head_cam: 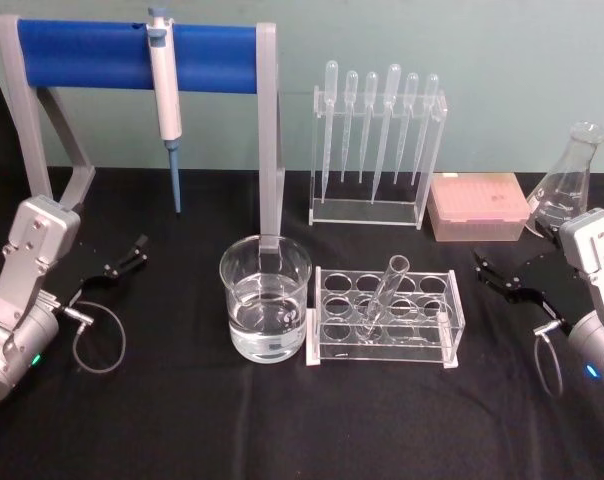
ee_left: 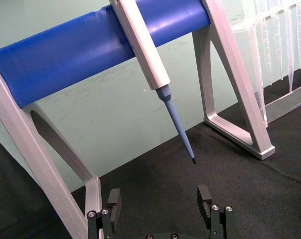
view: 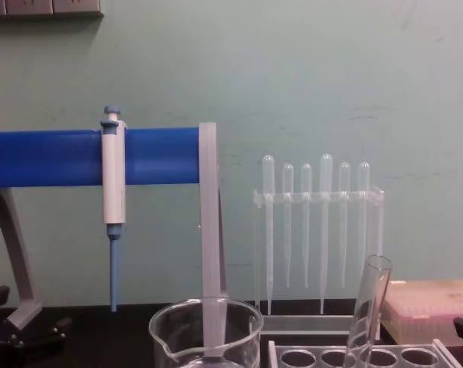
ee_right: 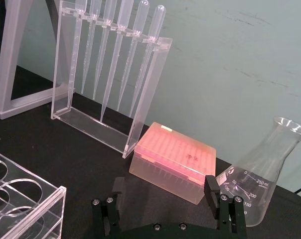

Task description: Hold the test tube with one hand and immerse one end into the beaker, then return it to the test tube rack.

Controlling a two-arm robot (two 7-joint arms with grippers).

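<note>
We see the test tube (head_cam: 386, 292) standing in the clear test tube rack (head_cam: 447, 340) in the middle of the black worktop (head_cam: 182, 420). It is not quite straight up. Its round bottom sits down in a hole of the rack, and its open top leans a little to our right. The beaker (head_cam: 265, 310), with water in it, stands just beside the rack on the rack's left side. Our right claw (head_cam: 499, 277) is to the right of the rack, near it. Its two fingers are spread wide with nothing between them. Our left claw (head_cam: 122, 262) is far over on the left, also wide open and holding nothing, and the beaker stands between it and the tube. So the right claw is the nearer one, and we think it should do the job. The tube lies to the left of that claw, and the top of the tube leans toward it, which should help. The tube is long from bottom to top, so we think the claw should come in from the side. It should put one finger on each side of the glass above the rack. Then it should lift along the lean so the tube does not scrape the hole.
</note>
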